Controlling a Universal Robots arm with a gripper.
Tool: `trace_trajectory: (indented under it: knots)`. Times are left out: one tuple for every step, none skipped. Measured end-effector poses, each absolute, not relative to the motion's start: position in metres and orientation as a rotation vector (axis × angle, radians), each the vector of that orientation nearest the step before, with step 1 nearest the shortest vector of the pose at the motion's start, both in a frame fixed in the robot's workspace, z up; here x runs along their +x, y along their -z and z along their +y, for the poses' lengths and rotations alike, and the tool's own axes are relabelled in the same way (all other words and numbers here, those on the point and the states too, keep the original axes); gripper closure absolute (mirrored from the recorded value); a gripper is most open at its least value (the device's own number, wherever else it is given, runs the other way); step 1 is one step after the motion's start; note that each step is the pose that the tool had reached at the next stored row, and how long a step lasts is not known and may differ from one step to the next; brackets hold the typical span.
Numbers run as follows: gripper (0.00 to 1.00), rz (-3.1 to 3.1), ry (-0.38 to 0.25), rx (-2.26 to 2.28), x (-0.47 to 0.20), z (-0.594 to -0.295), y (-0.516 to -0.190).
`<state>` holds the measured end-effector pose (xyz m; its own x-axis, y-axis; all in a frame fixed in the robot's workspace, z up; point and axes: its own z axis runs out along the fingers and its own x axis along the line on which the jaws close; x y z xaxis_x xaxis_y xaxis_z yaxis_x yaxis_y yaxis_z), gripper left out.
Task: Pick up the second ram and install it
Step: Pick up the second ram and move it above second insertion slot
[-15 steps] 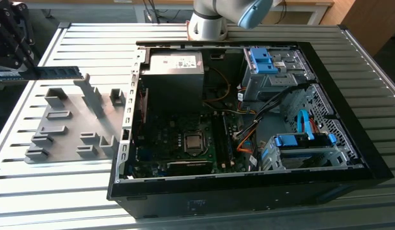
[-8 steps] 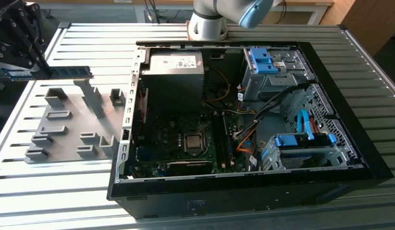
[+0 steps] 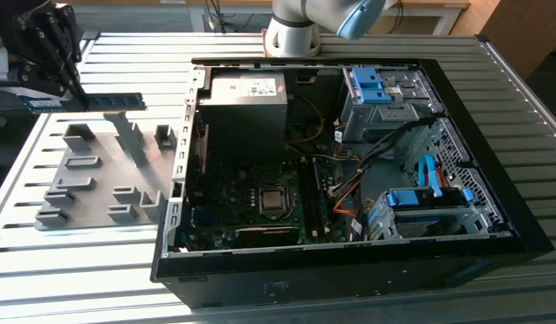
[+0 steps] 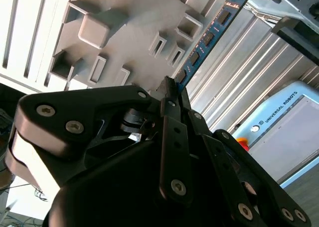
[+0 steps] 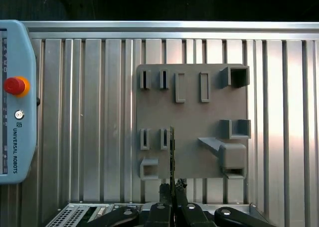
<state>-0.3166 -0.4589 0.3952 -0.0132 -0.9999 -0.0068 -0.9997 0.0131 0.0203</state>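
In the exterior view the second ram [image 3: 116, 101], a thin blue strip, hangs level in the air above the far end of the grey fixture plate [image 3: 98, 175], at the exterior view's left of the open computer case [image 3: 350, 273]. My gripper [image 3: 80, 102] is shut on the middle of it. In the second wrist view the ram [image 4: 209, 35] sticks out from the gripper [image 4: 172, 85] over the fixture plate [image 4: 129, 42]. The first wrist view shows the ram [image 5: 172, 149] edge-on above the plate [image 5: 192, 117], pinched in the gripper [image 5: 172, 187].
The case lies open with the motherboard [image 3: 260, 196], a power-supply box [image 3: 245, 101] and blue-latched drive bays [image 3: 377, 88]. The arm's base [image 3: 291, 34] stands behind the case. A teach pendant [image 5: 17, 102] lies on the ribbed metal table [image 5: 89, 112].
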Motion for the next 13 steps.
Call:
trace_trajectory:
  knots:
    - [0.86, -2.229, 0.030, 2.200, -0.314, -0.459, -0.395]
    - [0.86, -2.229, 0.030, 2.200, -0.312, -0.459, -0.395]
    - [0.86, -2.229, 0.031, 2.200, -0.309, -0.459, -0.395]
    - [0.86, -2.229, 0.031, 2.200, -0.307, -0.459, -0.395]
    - [0.86, -2.229, 0.031, 2.200, -0.304, -0.459, -0.395]
    - [0.86, -2.229, 0.031, 2.200, -0.301, -0.459, -0.395]
    - [0.86, -2.229, 0.031, 2.200, -0.298, -0.459, -0.395]
    - [0.86, -2.229, 0.032, 2.199, -0.295, -0.459, -0.395]
    - [0.86, -2.228, 0.032, 2.199, -0.293, -0.459, -0.395]
    - [0.86, -2.228, 0.032, 2.199, -0.290, -0.459, -0.395]
    - [0.86, -2.228, 0.032, 2.199, -0.288, -0.459, -0.395]
    - [0.86, -2.228, 0.032, 2.199, -0.285, -0.459, -0.395]
    - [0.86, -2.228, 0.032, 2.199, -0.282, -0.459, -0.395]
